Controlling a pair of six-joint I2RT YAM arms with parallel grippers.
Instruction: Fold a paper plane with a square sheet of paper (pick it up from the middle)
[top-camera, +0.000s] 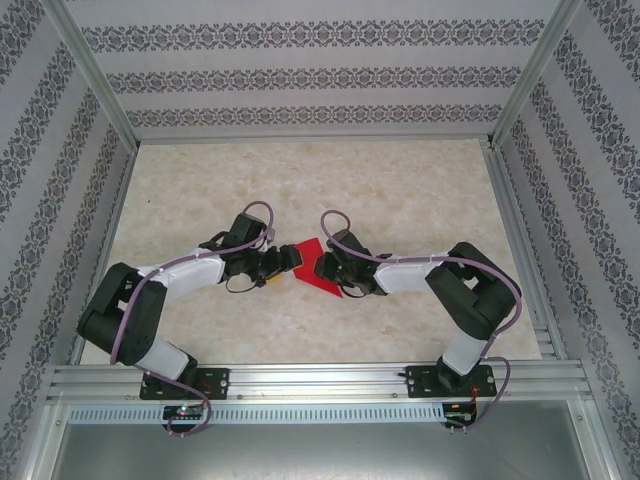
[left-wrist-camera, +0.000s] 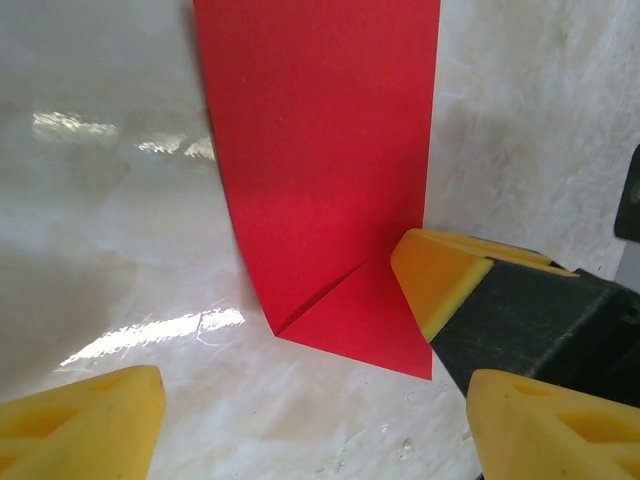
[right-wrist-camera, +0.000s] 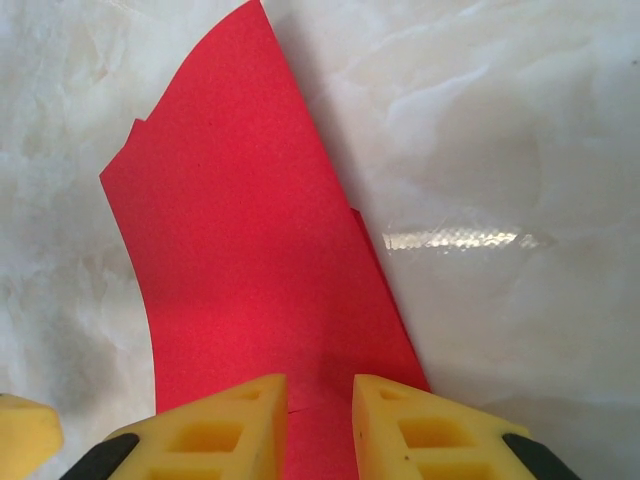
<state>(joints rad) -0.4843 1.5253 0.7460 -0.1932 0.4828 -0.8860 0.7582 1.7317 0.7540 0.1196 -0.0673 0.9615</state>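
Red paper | right edge partly hidden behind right tool | grip unclear

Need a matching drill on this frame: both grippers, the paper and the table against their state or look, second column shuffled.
Things:
1. left gripper
2. right gripper
3. square sheet of paper
4. table

States:
A. bright red, one corner folded over
B. jaws wide apart, gripping nothing
C. pale, glossy, marbled
D. jaws close together over the red sheet's edge

Pairs: 1-B, 2-D, 3-A, 4-C
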